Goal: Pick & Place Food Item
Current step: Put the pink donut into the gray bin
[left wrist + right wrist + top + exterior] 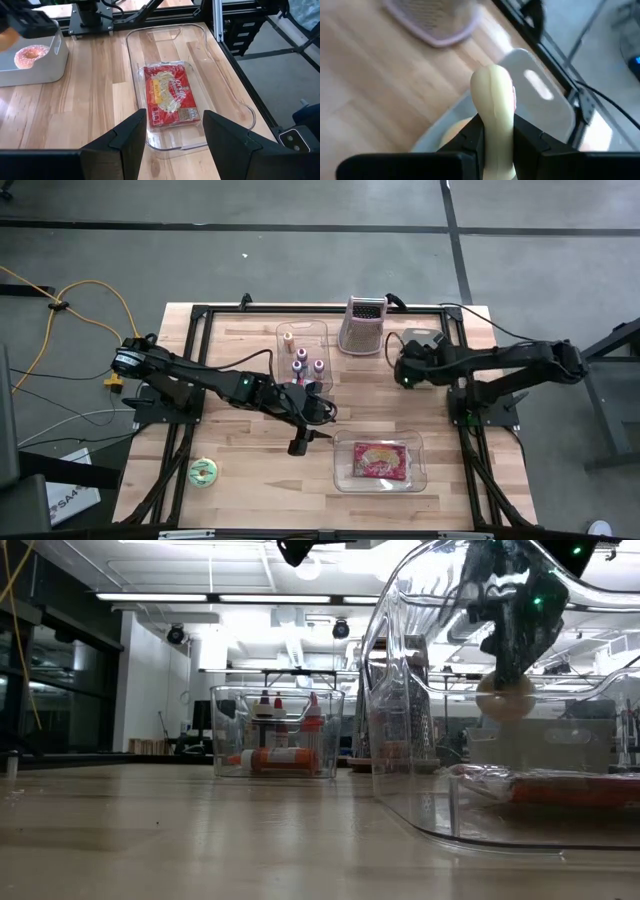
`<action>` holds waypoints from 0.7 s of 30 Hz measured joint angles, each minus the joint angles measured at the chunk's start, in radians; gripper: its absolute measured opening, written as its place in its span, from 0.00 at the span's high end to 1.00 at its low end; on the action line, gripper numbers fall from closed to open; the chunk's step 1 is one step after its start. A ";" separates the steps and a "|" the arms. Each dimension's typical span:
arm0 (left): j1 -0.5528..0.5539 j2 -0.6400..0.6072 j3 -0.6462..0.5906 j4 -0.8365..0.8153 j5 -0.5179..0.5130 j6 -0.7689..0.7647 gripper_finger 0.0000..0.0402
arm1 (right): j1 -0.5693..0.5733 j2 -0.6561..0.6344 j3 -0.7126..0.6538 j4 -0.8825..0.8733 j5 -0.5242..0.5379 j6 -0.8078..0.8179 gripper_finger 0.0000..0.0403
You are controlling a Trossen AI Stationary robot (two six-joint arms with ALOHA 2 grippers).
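Observation:
My right gripper point(494, 131) is shut on a pale tan, round food item point(492, 95), which also shows in the low view point(505, 698) through the clear dish's wall. It hovers by the white bin point(428, 340) at the table's far right; a pink donut point(31, 55) lies in that bin. My left gripper point(305, 442) stands open above the table's middle, just left of a clear dish point(420, 470). A red food packet point(170, 95) lies flat on the dish's bottom. My right gripper pinches the round food item between its two fingers, one on each flat face point(506, 120), so its pale rim faces the wrist camera. The fingers slant downward. The item sticks out past the fingertips and hangs clear of the table and bin.
A metal grater point(363, 325) stands at the far edge. Beside it a clear tub point(303, 350) holds small bottles. A roll of tape point(205, 472) lies near the front left. Bare wood stretches between the tub, the dish and the white bin.

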 joint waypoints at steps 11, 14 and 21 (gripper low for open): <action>0.000 0.000 0.000 -0.012 0.000 -0.001 0.53 | -0.222 0.001 0.000 -0.002 -0.017 -0.085 0.84; 0.000 0.000 0.000 -0.012 0.000 -0.001 0.53 | -0.255 0.001 0.000 -0.002 -0.018 -0.176 0.84; 0.000 0.000 0.000 -0.013 0.000 -0.002 0.53 | -0.269 0.001 -0.001 0.019 -0.020 -0.352 0.84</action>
